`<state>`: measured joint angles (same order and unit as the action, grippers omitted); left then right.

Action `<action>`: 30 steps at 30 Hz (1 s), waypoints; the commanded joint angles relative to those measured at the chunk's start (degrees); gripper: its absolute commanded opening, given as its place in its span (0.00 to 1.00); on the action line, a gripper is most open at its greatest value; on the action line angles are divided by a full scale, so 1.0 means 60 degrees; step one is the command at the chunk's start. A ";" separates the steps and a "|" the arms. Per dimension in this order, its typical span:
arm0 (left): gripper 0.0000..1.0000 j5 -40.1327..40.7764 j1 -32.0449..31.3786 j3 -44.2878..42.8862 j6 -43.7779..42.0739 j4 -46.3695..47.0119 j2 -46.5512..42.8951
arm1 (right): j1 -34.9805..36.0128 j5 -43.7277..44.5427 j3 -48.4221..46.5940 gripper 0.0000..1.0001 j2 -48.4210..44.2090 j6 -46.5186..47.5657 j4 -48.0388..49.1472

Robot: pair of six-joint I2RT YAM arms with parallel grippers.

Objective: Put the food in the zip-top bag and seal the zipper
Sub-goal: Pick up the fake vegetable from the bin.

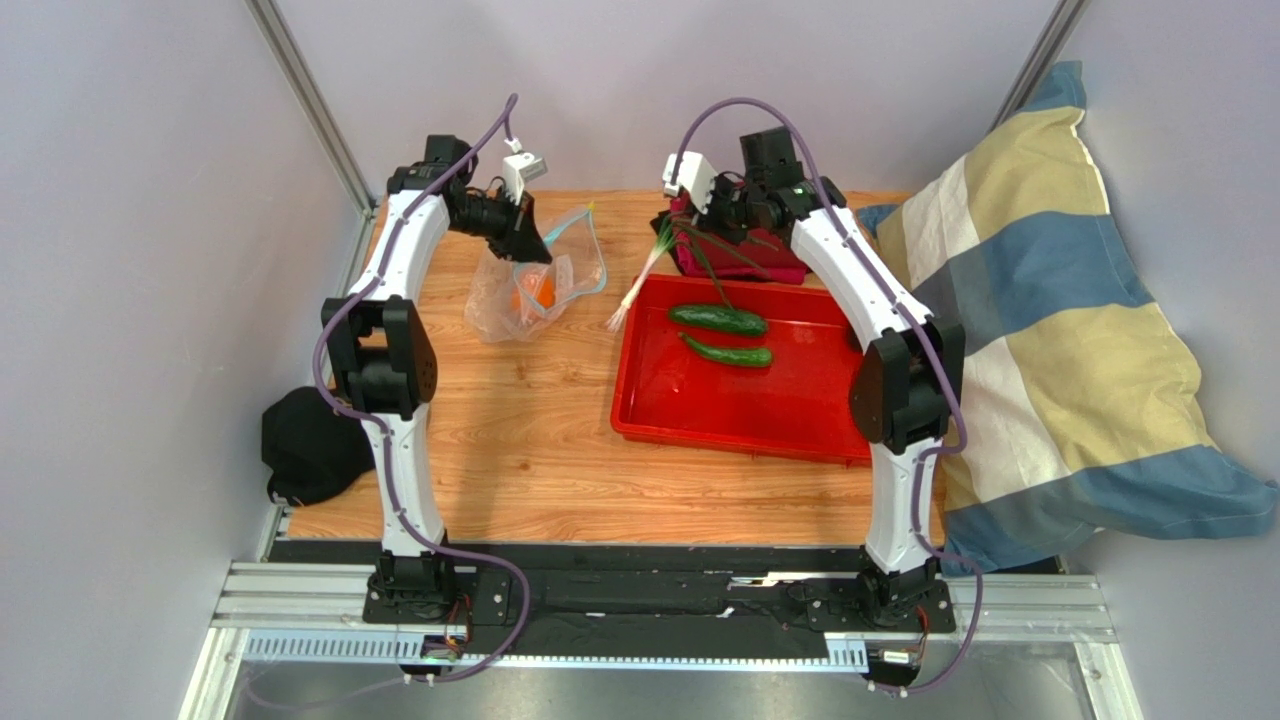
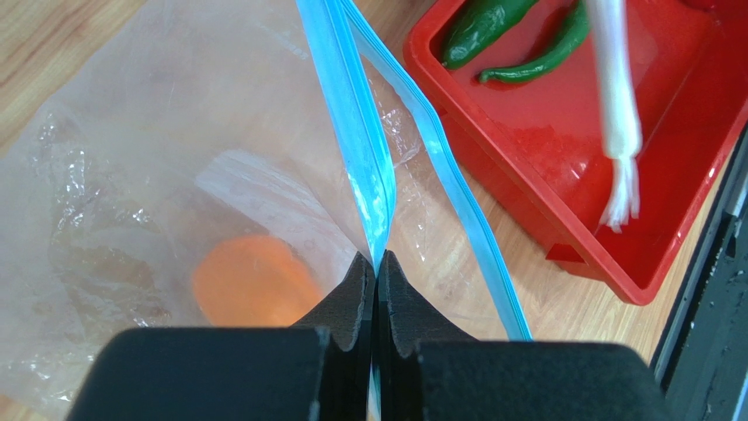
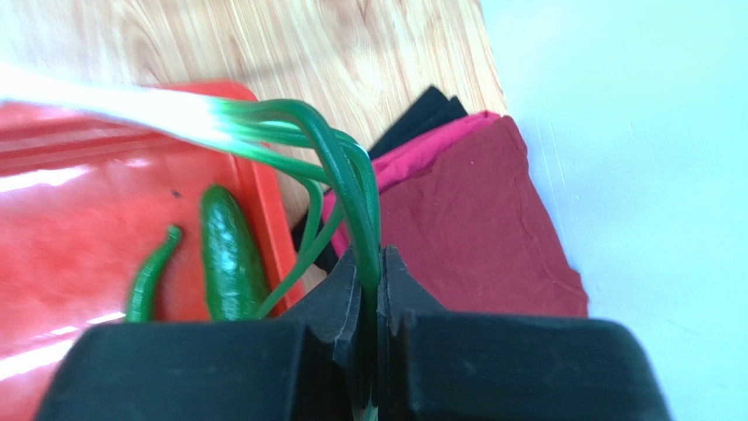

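Note:
The clear zip-top bag (image 1: 508,300) (image 2: 132,175) lies on the wooden table left of the red tray, with an orange fruit (image 1: 538,293) (image 2: 250,281) inside it. My left gripper (image 1: 526,240) (image 2: 377,259) is shut on one strip of the bluish zipper (image 2: 351,105) and holds the mouth up; the other strip (image 2: 456,193) hangs apart. My right gripper (image 1: 699,222) (image 3: 371,263) is shut on the green leaves of the green onion (image 3: 342,167). The onion's white end (image 1: 624,308) (image 2: 619,105) hangs at the tray's left rim. Two long green vegetables (image 1: 718,320) (image 1: 729,356) (image 3: 230,254) lie in the tray.
The red tray (image 1: 751,398) (image 2: 544,123) (image 3: 70,228) sits at centre right. Behind it lies a folded dark red cloth (image 1: 744,258) (image 3: 456,219). A striped pillow (image 1: 1052,330) fills the right side. A black object (image 1: 308,443) sits off the table's left edge.

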<state>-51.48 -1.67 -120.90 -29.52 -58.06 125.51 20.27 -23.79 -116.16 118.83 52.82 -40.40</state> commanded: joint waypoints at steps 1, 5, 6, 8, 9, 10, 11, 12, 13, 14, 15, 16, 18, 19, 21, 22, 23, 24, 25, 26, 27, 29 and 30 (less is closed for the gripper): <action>0.00 -0.0179 0.0059 -0.0431 0.0115 0.0229 -0.0397 | -0.0286 -0.0866 -0.0238 0.00 -0.0352 -0.1447 -0.0105; 0.00 -0.0428 0.0059 -0.0372 0.0130 0.0229 -0.0382 | -0.0639 -0.2781 -0.0751 0.00 0.0073 -0.3058 -0.0720; 0.00 -0.0472 0.0059 -0.0343 0.0130 0.0229 -0.0382 | -0.0668 -0.3121 -0.0883 0.00 0.0175 -0.3162 -0.0954; 0.00 -0.0428 0.0059 -0.0343 0.0115 0.0243 -0.0353 | -0.0684 -0.3925 -0.1089 0.00 0.0497 -0.3265 -0.1672; 0.00 -0.0385 0.0059 -0.0343 0.0100 0.0215 -0.0367 | -0.0683 -0.4133 -0.1075 0.00 0.0571 -0.3280 -0.1877; 0.00 -0.0399 0.0059 -0.0343 0.0071 0.0214 -0.0367 | -0.0669 -0.4237 -0.1017 0.00 0.0644 -0.3324 -0.2126; 0.00 -0.0384 0.0059 -0.0343 0.0027 0.0185 -0.0367 | -0.0654 -0.4310 -0.0929 0.00 0.0776 -0.3281 -0.2274; 0.00 -0.0399 0.0059 -0.0343 0.0027 0.0156 -0.0367 | -0.0611 -0.4224 -0.0856 0.00 0.0820 -0.3208 -0.2362; 0.00 -0.0399 0.0059 -0.0343 0.0013 0.0156 -0.0367 | -0.0581 -0.4049 -0.0768 0.00 0.0864 -0.3135 -0.2377; 0.00 -0.0384 0.0059 -0.0328 0.0012 0.0156 -0.0367 | -0.0537 -0.3641 -0.0579 0.00 0.0908 -0.2989 -0.2392; 0.00 -0.0384 0.0059 -0.0328 0.0027 0.0156 -0.0338 | -0.0450 -0.3420 -0.0446 0.00 0.0894 -0.2799 -0.2363; 0.00 -0.0399 0.0059 -0.0328 0.0027 0.0170 -0.0352 | -0.0420 -0.3171 -0.0285 0.00 0.0851 -0.2870 -0.1986; 0.00 -0.0413 0.0059 -0.0343 0.0056 0.0185 -0.0280 | -0.0231 -0.2424 0.0139 0.00 0.0748 -0.2987 -0.1603; 0.00 -0.0428 0.0059 -0.0357 0.0071 0.0185 -0.0250 | -0.0157 -0.2204 0.0228 0.07 0.0733 -0.2944 -0.1456; 0.00 -0.0413 0.0059 -0.0387 0.0071 0.0214 -0.0221 | -0.0011 -0.1866 0.0433 0.13 0.0689 -0.2754 -0.1484; 0.00 -0.0384 0.0044 -0.0372 0.0071 0.0214 -0.0206 | 0.0034 -0.1821 0.0521 0.24 0.0674 -0.2565 -0.1586; 0.00 -0.0370 0.0044 -0.0387 0.0056 0.0200 -0.0192 | 0.0063 -0.1719 0.0594 0.34 0.0616 -0.2461 -0.1645; 0.00 -0.0370 0.0059 -0.0401 0.0056 0.0229 -0.0206 | 0.0122 -0.1631 0.0784 0.41 0.0558 -0.2388 -0.1689; 0.00 -0.0370 0.0059 -0.0387 0.0042 0.0229 -0.0192 | 0.0122 -0.1529 0.0844 0.52 0.0528 -0.2300 -0.1805; 0.00 -0.0370 0.0059 -0.0372 0.0027 0.0229 -0.0191 | 0.0151 -0.1368 0.0902 0.57 0.0499 -0.2313 -0.1893; 0.00 -0.0370 0.0059 -0.0372 0.0042 0.0229 -0.0177 | 0.0152 -0.1294 0.0932 0.60 0.0499 -0.2415 -0.2025; 0.00 -0.0370 0.0059 -0.0372 0.0012 0.0243 -0.0162 | 0.0181 -0.1090 0.1107 0.64 0.0513 -0.2635 -0.2157; 0.00 -0.0370 0.0059 -0.0372 0.0012 0.0244 -0.0162 | 0.0210 -0.0972 0.1195 0.64 0.0499 -0.2708 -0.2201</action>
<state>-51.96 -1.67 -121.25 -29.28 -57.58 125.51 21.47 -33.36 -110.28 123.96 37.69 -52.47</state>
